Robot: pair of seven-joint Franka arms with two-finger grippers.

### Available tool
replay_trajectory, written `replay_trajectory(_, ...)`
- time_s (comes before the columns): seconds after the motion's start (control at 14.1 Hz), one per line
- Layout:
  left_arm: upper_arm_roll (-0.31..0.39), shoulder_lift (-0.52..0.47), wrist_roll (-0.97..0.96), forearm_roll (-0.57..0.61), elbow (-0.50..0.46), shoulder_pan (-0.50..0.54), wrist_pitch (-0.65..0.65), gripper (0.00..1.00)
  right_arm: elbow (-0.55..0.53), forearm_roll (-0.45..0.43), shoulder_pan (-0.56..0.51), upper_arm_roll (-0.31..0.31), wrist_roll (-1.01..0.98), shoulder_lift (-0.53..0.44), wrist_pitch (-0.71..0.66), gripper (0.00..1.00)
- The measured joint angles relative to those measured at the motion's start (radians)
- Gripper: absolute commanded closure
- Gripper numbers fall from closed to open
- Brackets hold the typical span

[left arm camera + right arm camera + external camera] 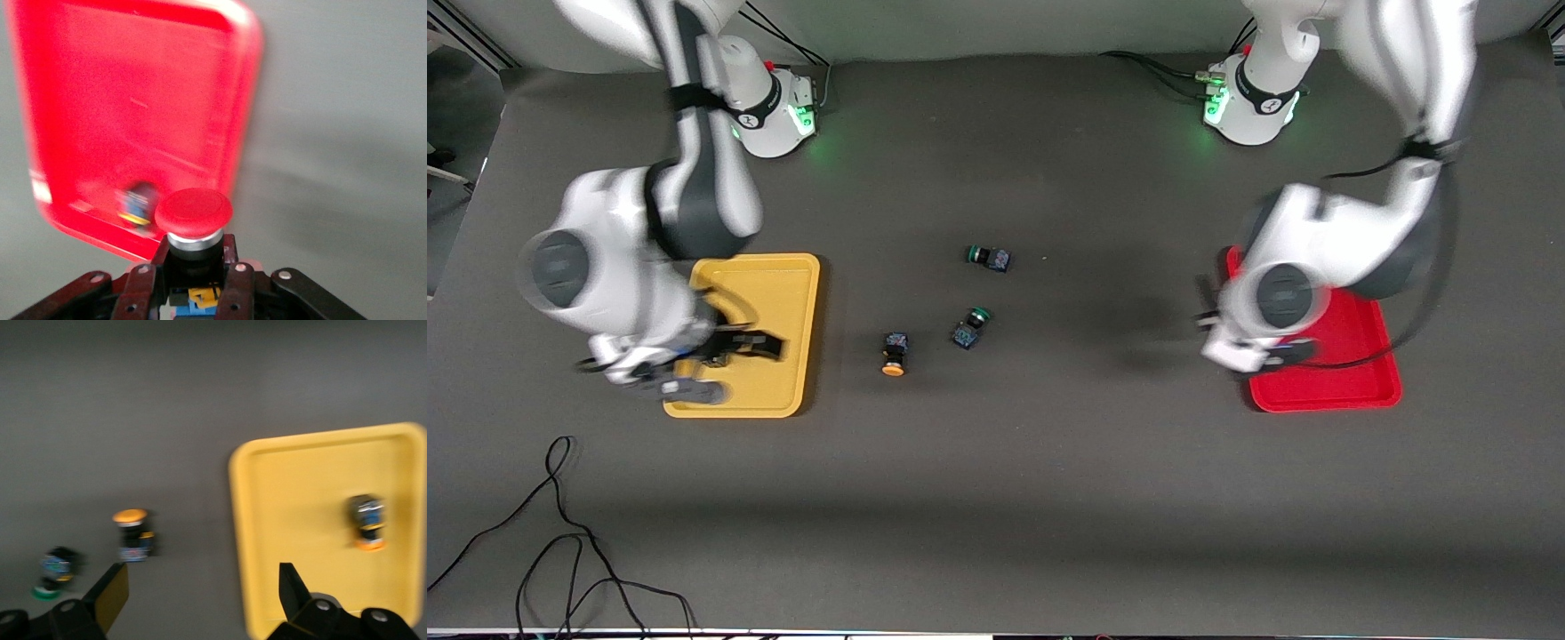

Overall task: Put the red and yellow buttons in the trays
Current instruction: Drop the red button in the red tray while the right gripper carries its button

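On the dark grey table (1049,498), three small push-button switches are left loose between the two trays. An orange-yellow-capped switch with a black-and-blue body (894,353) lies nearest the front camera of the three; a green-capped switch (970,327) lies just beside it, toward the left arm's end of the table, and a second green-capped switch (988,257) lies farther from the camera. None of the three touches another.

The shallow yellow plastic tray with rounded corners (783,293) is seen at the right arm's end of the table, partly covered in the front view by the right arm. The right gripper (200,593) hangs over the tray's edge with its fingers spread wide and nothing between them. In the right wrist view, a second orange-yellow-capped switch (367,522) is seen lying inside this tray.

The shallow red plastic tray (1352,373) lies at the left arm's end, much of it hidden by the left arm. The left gripper (193,280) is over the tray's edge, its fingers clamped on a round red-capped switch (194,212). In the left wrist view, a blurred black-and-blue object (137,203), probably another switch, lies inside the red tray near its rim; its cap colour cannot be made out.

A loose black cable (560,542) trails over the table's corner nearest the camera.
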Motion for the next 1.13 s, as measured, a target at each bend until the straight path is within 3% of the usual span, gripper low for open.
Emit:
replay_trajectory(0.28,0.004,-0.023,0.255,0.096,-0.196,0.188,0.345,1.0,0.006,0.098,0.015,0.129,0.073,0.07,0.113,0.0)
replay_trajectory(0.42,0.003,-0.013,0.361,0.098,-0.292,0.253,0.561,1.0,-0.025,0.132,0.021,0.156,0.073,0.136,0.212,0.0)
replay_trajectory(0.57,0.003,-0.001,0.421,0.098,-0.35,0.3,0.681,1.0,-0.079,0.141,0.028,0.177,0.073,0.184,0.307,0.0)
replay_trajectory(0.64,0.003,0.003,0.433,0.099,-0.363,0.311,0.7,0.58,-0.102,0.15,0.028,0.197,0.073,0.2,0.345,0.0)
replay_trajectory(0.71,0.003,0.006,0.438,0.099,-0.367,0.313,0.707,0.01,-0.119,0.175,0.03,0.216,0.073,0.217,0.376,0.0)
replay_trajectory(0.92,-0.008,0.004,0.439,0.099,-0.365,0.312,0.704,0.0,-0.132,0.251,0.036,0.248,0.073,0.281,0.439,0.0)
replay_trajectory(1.06,-0.018,-0.016,0.439,0.099,-0.341,0.311,0.614,0.0,-0.132,0.255,0.037,0.252,0.073,0.311,0.448,0.03)
replay_trajectory(1.13,-0.026,-0.038,0.439,0.099,-0.317,0.311,0.538,0.0,-0.132,0.255,0.037,0.252,0.073,0.32,0.453,0.19)
